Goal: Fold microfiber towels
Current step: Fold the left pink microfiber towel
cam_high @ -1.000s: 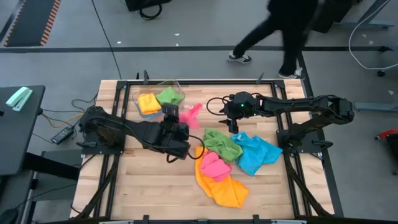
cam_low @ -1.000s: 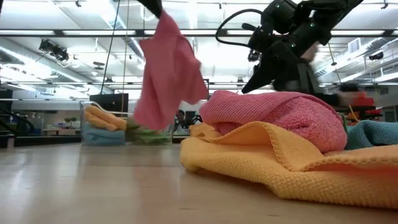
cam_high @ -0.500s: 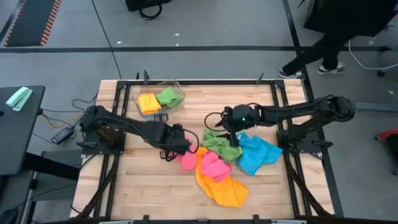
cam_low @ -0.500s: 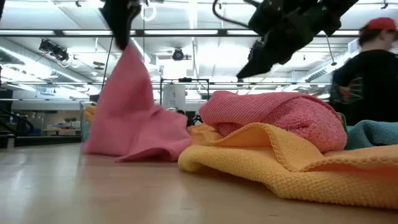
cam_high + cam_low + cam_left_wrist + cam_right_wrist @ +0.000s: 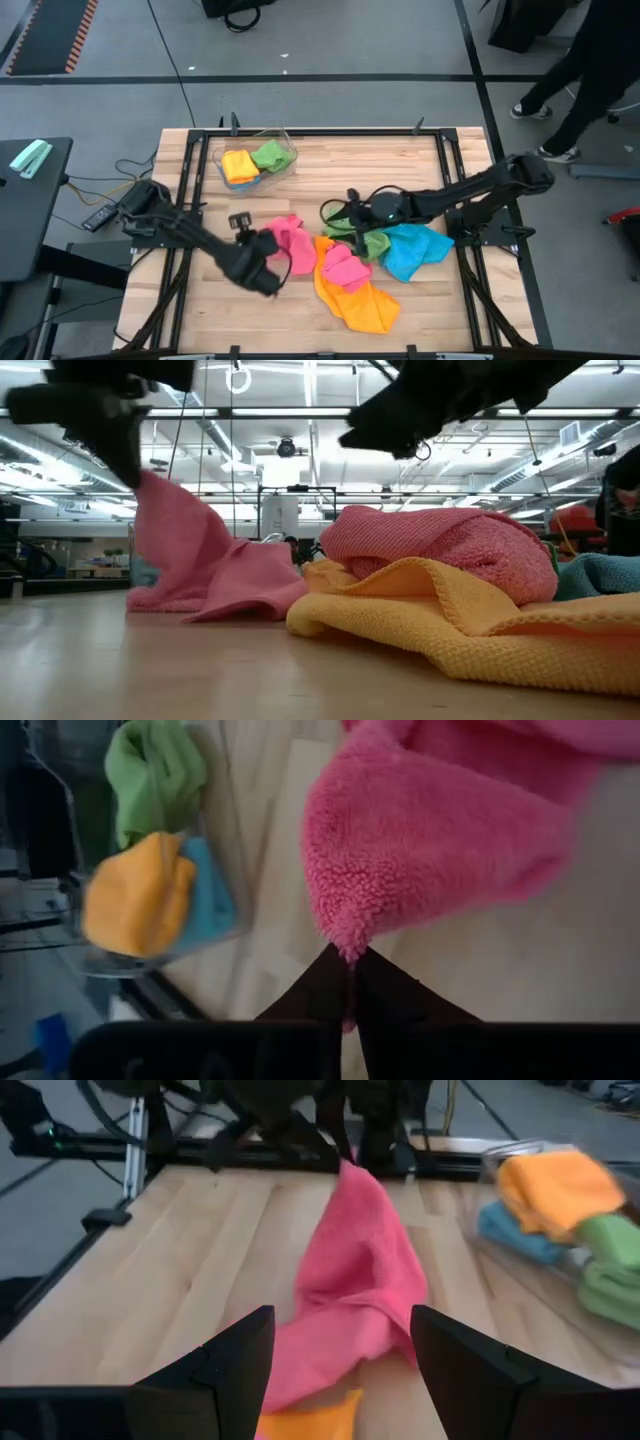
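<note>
High view: left gripper (image 5: 262, 262) is well above the table w/ the loose pink fluffy microfiber towel (image 5: 291, 243) trailing from it toward the heap of towels, prob. dragged clear of the heap so it can be spread flat for folding; right gripper (image 5: 352, 222) sits over the crumpled green microfiber towel (image 5: 366, 243), the blue one just beyond it. Low view: pink towel rises to a peak at left, tented because a corner is held up. Left wrist view: fingers pressed together on the towel's corner tip, clear plastic bin (image 5: 70, 910) of folded cloths beyond; right wrist view: fingers (image 5: 215, 1370) spread wide apart, empty, pink towel ahead.
</note>
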Robot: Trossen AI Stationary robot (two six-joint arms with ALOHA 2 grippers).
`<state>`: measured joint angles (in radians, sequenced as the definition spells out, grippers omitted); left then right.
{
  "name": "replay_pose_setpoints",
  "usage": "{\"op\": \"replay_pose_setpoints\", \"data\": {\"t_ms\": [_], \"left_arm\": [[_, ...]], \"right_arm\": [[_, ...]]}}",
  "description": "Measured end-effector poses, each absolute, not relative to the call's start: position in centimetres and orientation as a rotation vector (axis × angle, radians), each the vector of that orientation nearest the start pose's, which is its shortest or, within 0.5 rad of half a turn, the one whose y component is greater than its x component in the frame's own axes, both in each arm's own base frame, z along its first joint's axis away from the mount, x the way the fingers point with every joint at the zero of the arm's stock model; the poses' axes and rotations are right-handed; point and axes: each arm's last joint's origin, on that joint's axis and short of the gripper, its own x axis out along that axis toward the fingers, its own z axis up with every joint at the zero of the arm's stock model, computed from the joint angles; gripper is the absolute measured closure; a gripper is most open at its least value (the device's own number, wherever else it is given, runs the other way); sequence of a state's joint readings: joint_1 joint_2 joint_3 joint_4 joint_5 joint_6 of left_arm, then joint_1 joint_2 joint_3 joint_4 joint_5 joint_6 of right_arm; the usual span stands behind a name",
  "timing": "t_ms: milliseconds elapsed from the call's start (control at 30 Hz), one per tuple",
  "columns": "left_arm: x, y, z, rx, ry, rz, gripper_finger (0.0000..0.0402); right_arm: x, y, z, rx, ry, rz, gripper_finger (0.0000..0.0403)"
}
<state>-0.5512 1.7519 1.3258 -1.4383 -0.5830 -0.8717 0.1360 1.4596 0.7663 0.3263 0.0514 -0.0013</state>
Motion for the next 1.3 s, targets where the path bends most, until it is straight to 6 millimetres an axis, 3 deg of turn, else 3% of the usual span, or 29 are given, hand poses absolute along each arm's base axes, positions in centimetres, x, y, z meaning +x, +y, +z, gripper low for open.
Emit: {"op": "replay_pose_setpoints", "data": {"t_ms": [167,333,533,700,833,967,1300], "left_arm": [[23.8,-16.1,21.0,0.257,1.268,0.630,0.0361],[22.2,-17.6,18.4,0.326,1.247,0.511,0.0380],[20.3,-17.5,15.7,0.455,1.067,0.545,0.0390],[18.8,-16.9,13.9,0.397,0.853,0.652,0.0369],[17.6,-16.5,12.7,0.325,0.789,0.684,0.0370],[17.0,-16.6,12.1,0.284,0.768,0.679,0.0384],[17.4,-16.4,12.0,0.259,0.718,0.690,0.0366]], "right_arm": [[33.2,4.6,19.9,-0.020,0.411,0.086,0.0160],[36.1,5.0,18.6,-0.024,0.471,0.084,0.0160],[39.7,5.4,19.1,-0.019,0.529,0.076,0.0160],[42.3,5.8,19.6,-0.012,0.574,0.072,0.0160],[43.2,7.0,18.7,-0.026,0.595,0.093,0.0160],[43.7,9.0,16.6,-0.065,0.642,0.126,0.0160],[42.9,13.5,14.2,-0.311,0.683,0.117,0.0160]]}}
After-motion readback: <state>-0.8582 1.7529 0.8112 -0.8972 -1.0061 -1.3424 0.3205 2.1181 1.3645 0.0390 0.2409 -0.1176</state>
